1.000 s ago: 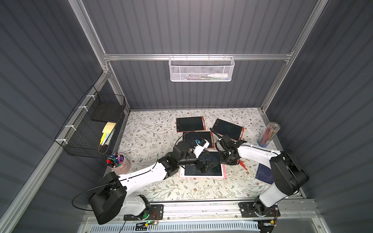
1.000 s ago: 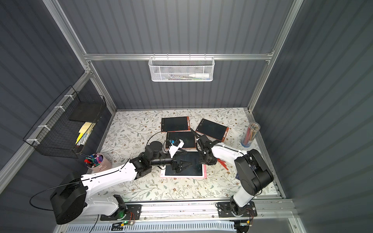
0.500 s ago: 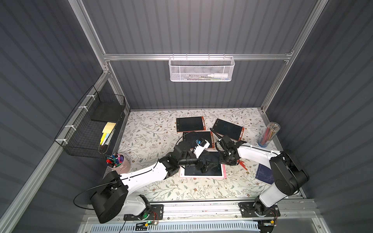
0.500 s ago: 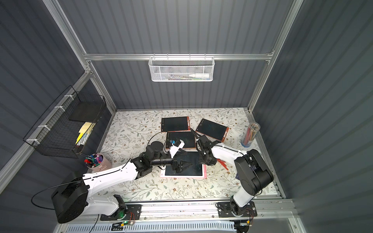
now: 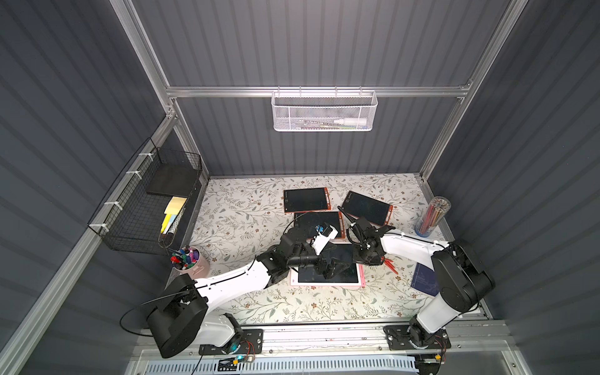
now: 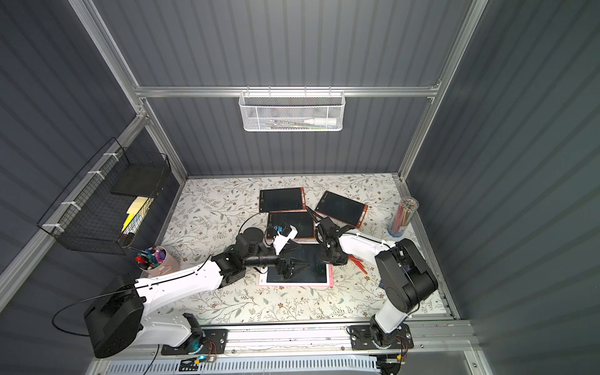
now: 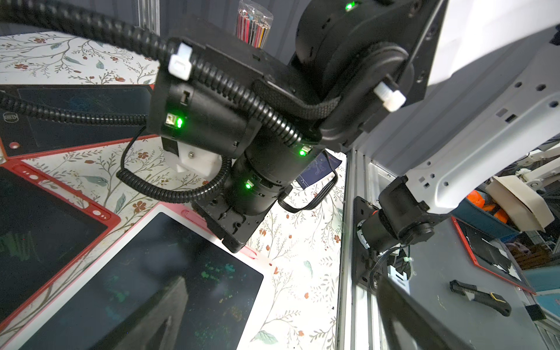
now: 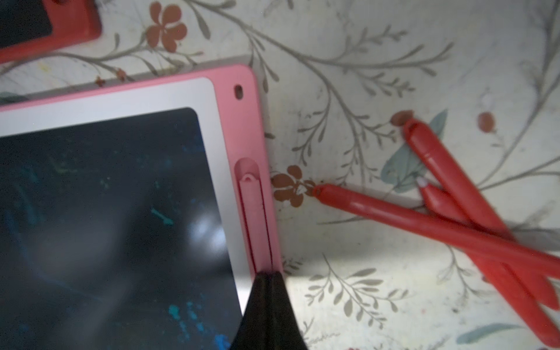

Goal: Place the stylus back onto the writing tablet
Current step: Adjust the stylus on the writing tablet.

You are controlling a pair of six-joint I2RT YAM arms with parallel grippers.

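Tablet: the pink-framed tablet (image 8: 106, 188) lay flat on the flowered table (image 5: 246, 214), dark screen up, near the front middle in both top views.
Stylus: the pink stylus (image 8: 254, 218) lay lengthwise in the slot along the tablet's edge, on the side facing the right arm. Its blunt, looped end sat by the slot's rounded end, and its other end was hidden under the black fingertips.
Right gripper: the right gripper (image 8: 268, 277) had its jaws pressed together with no gap. They held nothing, and the joined tips came down onto the stylus in the slot. Whether they bore on it with any force could not be told.
Left gripper: the left gripper (image 6: 295, 256) had its jaws spread wide and empty over the tablet's screen. Whether the fingers touched the glass could not be told.
Arms: both reached in over the tablet from opposite sides. In the left wrist view the right arm's black wrist stood over the tablet's slotted edge.
Red pens: three red pens (image 8: 439, 230) lay crossed in a loose pile on the table just beside the slotted edge, apart from the tablet.
Red tablets: three red tablets (image 5: 306, 200) lay behind the pink one, the nearest just beyond its far edge.
Tube: a clear tube (image 5: 431, 216) of coloured pencils stood at the table's right side.
Cup: a pink cup (image 5: 188, 261) of markers stood at the left front.
Booklet: a dark blue booklet (image 5: 423, 281) lay by the right arm's base.
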